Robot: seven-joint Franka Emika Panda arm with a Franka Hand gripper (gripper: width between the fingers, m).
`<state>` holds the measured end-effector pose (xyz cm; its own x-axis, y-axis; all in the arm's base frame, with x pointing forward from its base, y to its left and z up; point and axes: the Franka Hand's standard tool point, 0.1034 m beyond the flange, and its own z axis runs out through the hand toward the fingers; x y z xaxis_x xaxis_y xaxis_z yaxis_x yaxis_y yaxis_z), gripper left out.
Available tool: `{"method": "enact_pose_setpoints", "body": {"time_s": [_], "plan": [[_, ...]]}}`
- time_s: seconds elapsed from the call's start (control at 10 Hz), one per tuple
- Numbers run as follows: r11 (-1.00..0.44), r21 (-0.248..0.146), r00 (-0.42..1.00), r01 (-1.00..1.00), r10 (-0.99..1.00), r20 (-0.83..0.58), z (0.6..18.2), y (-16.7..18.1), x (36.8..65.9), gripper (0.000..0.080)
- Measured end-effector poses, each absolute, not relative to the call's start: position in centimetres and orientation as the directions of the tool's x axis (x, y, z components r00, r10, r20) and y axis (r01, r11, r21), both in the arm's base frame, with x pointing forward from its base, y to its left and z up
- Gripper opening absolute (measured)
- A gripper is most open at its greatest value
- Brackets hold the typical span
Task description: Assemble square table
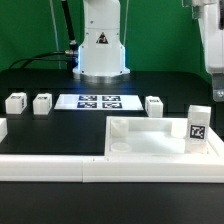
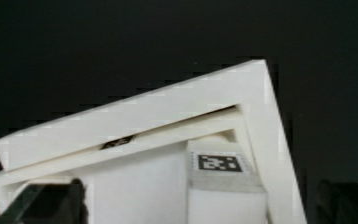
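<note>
The square table's slab [image 1: 150, 142] lies rim-up at the exterior view's right, against the front wall. One tagged leg block [image 1: 197, 123] stands upright in its near right corner. My gripper [image 1: 214, 88] hangs just above that block, open and holding nothing. The wrist view looks down on the slab's corner [image 2: 194, 100] and the same leg block [image 2: 202, 180] with its tag. That block lies between my spread gripper [image 2: 185, 215] jaws, whose dark fingers [image 2: 48, 203] show at the edge. Three more leg blocks [image 1: 15, 102], [image 1: 42, 102], [image 1: 154, 105] rest on the black table.
The marker board [image 1: 100, 100] lies flat mid-table in front of the robot base [image 1: 102, 50]. A long low white border wall [image 1: 50, 166] runs along the front edge. A further white piece [image 1: 2, 128] shows at the exterior view's left edge.
</note>
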<state>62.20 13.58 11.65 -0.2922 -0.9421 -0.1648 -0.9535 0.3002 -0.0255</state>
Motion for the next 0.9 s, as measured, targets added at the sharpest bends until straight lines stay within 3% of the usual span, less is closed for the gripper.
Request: {"method": "enact_pose_setpoints", "body": {"time_s": [0.6,0.9], "plan": [[0.289,-0.027,-0.281,-0.957,-0.946,-0.165,11.7,13.6,62.2,0.0649],[0.188,-0.042,-0.179,-0.981,-0.970,-0.163,11.9,13.0,59.6,0.0649]]}}
